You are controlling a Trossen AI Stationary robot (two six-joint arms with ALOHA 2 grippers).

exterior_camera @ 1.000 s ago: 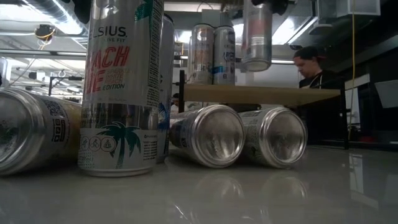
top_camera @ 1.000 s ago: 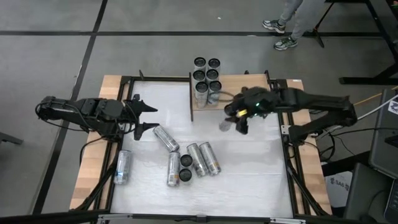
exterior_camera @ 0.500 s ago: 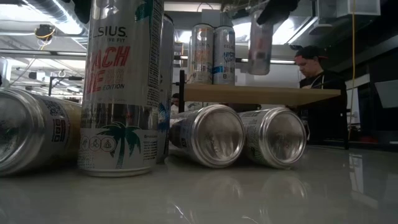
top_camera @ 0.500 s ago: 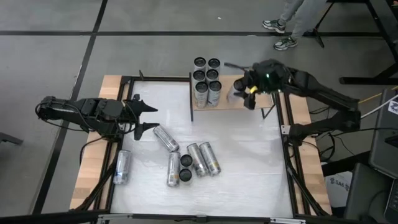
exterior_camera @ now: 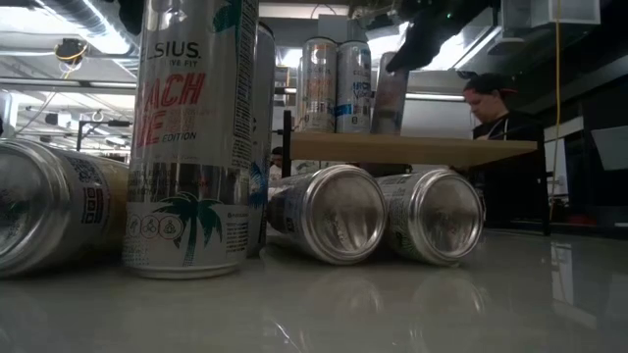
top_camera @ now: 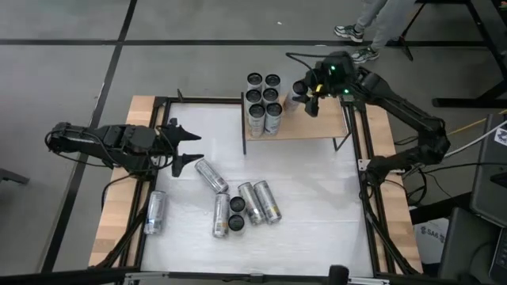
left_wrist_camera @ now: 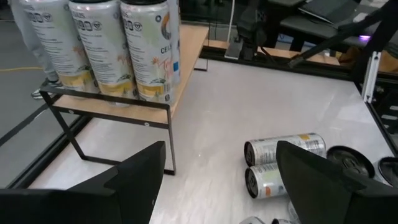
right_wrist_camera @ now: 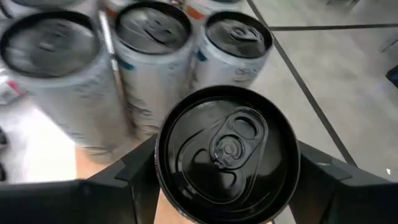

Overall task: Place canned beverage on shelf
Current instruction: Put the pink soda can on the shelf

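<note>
Canned beverage (right_wrist_camera: pixel 227 152) is clamped in the right gripper (top_camera: pixel 305 89), hovering at the shelf (top_camera: pixel 317 125) next to 6 standing cans (top_camera: pixel 263 95). Not set down yet. Left gripper (top_camera: pixel 182 146) waits open; about 7 cans (top_camera: pixel 238 204) left on the table (top_camera: pixel 317 222).

right hand (top_camera: pixel 309 93) carried can (top_camera: pixel 299 90) from table's middle, now over shelf (top_camera: pixel 317 127) rear

Right gripper (top_camera: pixel 307 93) holding can (top_camera: pixel 297 93) over shelf (top_camera: pixel 317 127), beside standing cans (top_camera: pixel 263 99).
</note>
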